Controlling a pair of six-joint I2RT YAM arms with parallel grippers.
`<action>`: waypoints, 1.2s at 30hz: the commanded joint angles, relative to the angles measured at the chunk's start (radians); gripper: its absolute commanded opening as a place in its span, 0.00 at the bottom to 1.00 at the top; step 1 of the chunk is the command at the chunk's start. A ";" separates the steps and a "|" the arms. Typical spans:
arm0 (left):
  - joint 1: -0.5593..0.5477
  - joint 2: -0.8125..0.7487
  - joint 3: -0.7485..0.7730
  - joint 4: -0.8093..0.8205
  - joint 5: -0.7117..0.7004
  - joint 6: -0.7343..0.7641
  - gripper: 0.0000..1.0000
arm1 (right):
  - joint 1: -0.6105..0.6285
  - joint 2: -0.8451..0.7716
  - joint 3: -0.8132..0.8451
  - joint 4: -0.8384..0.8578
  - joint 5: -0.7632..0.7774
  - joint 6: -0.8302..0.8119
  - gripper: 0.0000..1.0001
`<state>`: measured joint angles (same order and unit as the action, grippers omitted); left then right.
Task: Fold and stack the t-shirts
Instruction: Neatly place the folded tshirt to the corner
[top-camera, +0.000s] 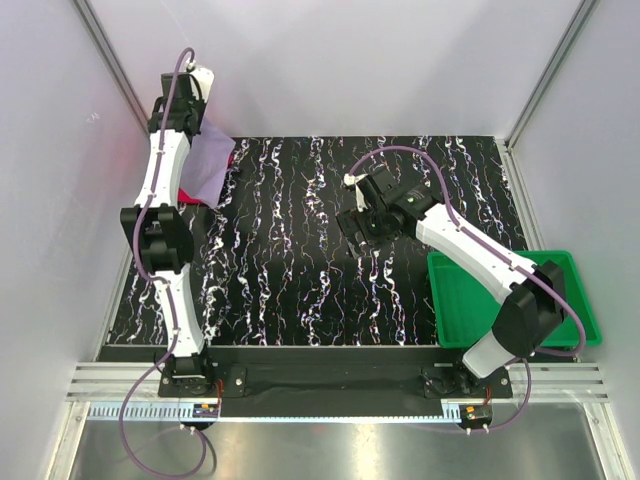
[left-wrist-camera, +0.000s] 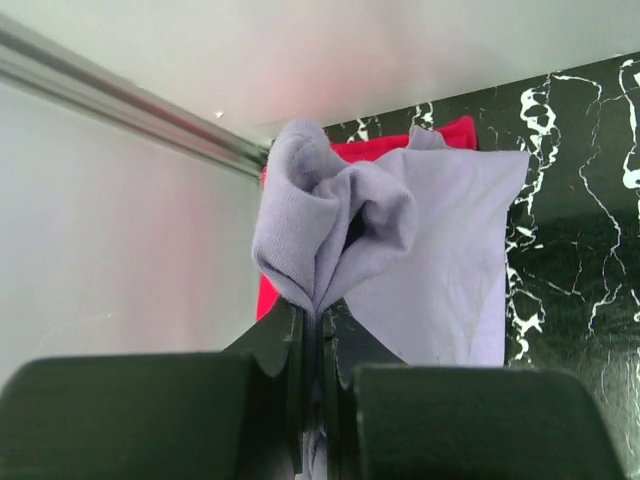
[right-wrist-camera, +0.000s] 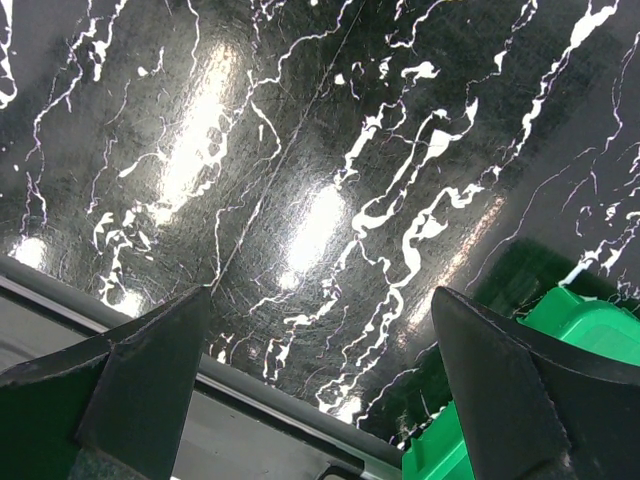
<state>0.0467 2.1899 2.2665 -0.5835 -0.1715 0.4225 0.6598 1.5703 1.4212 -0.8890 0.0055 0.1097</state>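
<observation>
The pale lavender t-shirt (left-wrist-camera: 440, 260) hangs bunched from my left gripper (left-wrist-camera: 318, 310), which is shut on a pinch of its cloth. Its lower part drapes over the bright pink-red t-shirt (left-wrist-camera: 385, 148), which lies flat in the table's far left corner. From above, the lavender t-shirt (top-camera: 208, 160) shows beside the left arm, with a sliver of the pink-red t-shirt (top-camera: 230, 158) at its right edge. My right gripper (top-camera: 357, 222) hovers over the middle of the table. In its own view the right gripper (right-wrist-camera: 320, 300) is wide open, with only bare tabletop between its fingers.
A green plastic tray (top-camera: 470, 300) sits at the near right of the black marbled table (top-camera: 300, 260), under the right arm's forearm, and its corner (right-wrist-camera: 590, 320) shows in the right wrist view. White walls with a metal rail (left-wrist-camera: 120, 110) close in the far left corner.
</observation>
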 joint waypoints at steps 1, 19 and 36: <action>0.012 0.033 0.061 0.077 0.036 0.009 0.00 | -0.006 0.013 0.048 -0.013 -0.024 0.005 1.00; 0.076 0.159 0.128 0.160 0.044 0.002 0.00 | -0.035 0.140 0.113 -0.028 -0.075 0.021 1.00; 0.150 0.307 0.191 0.299 -0.029 -0.079 0.22 | -0.062 0.260 0.171 -0.050 -0.107 0.039 1.00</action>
<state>0.1680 2.4878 2.3836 -0.4343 -0.1619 0.3981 0.6098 1.8111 1.5394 -0.9283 -0.0742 0.1356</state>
